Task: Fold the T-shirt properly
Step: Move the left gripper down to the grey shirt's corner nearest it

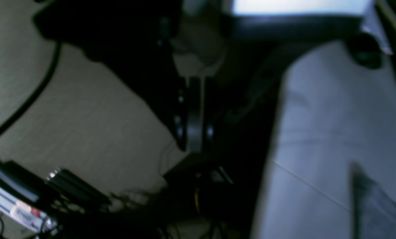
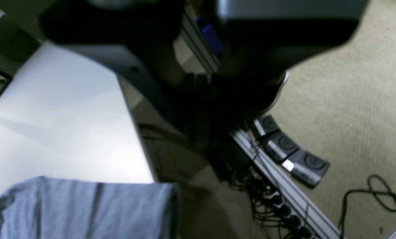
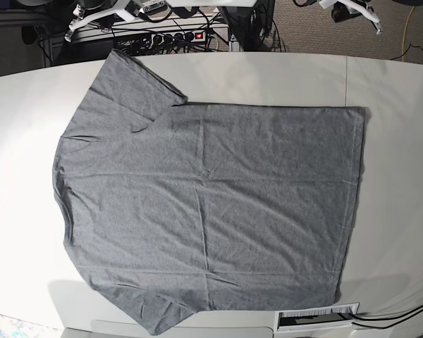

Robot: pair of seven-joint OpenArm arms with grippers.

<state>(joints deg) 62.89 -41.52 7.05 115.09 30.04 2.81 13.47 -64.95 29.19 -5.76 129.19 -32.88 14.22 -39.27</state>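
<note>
Starting point, I'd say: no fold made. White counter (image 3: pixel 395 91), smooth, curved far edge, carries the T-shirt (image 3: pixel 211 204) spread flat across its middle, neck end left, hem right. Heather-grey knit, soft, lightly creased; one sleeve far-left, one near-left. Both arms partly in the base view; each end effector is a dark blur in its wrist view, cannot tell apart or together. Next likely needs both ends of one long edge pinched.

Both wrist views show dark blurred gripper bodies, their jaw positions unreadable.
</note>
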